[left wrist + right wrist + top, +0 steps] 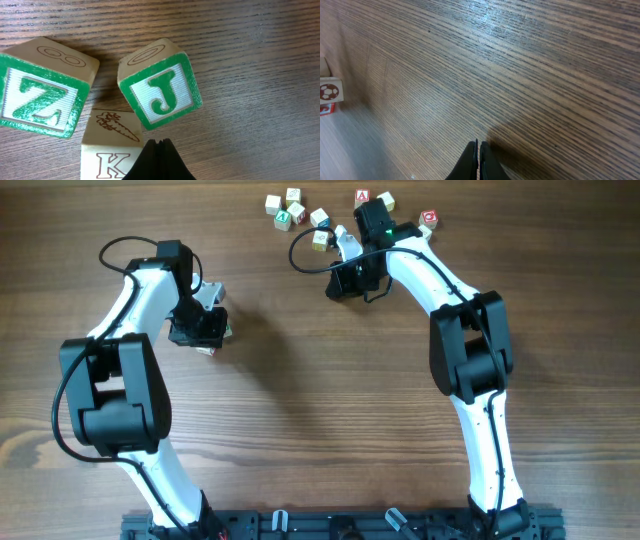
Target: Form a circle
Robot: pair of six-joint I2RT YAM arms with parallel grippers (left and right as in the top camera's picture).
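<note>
The circle is a tight group of three small wooden cubes, seen close in the left wrist view. It has a green Z cube (pixel 40 95) on the left, a tilted green J cube (pixel 160 92) in the middle and a pale cube with a red K (pixel 107 150) below them. My left gripper (pixel 158 143) is shut and empty, its tip against the K cube's right side just under the J cube. In the overhead view the left gripper (pixel 203 338) covers most of the group. My right gripper (pixel 478 146) is shut on nothing over bare wood, below the scattered cubes (pixel 348 285).
A loose scatter of lettered cubes (pixel 290 208) lies along the far edge, reaching right to a red one (pixel 428 220). A cube with a football picture (pixel 329 95) sits at the left edge of the right wrist view. Both arms rise from the near edge.
</note>
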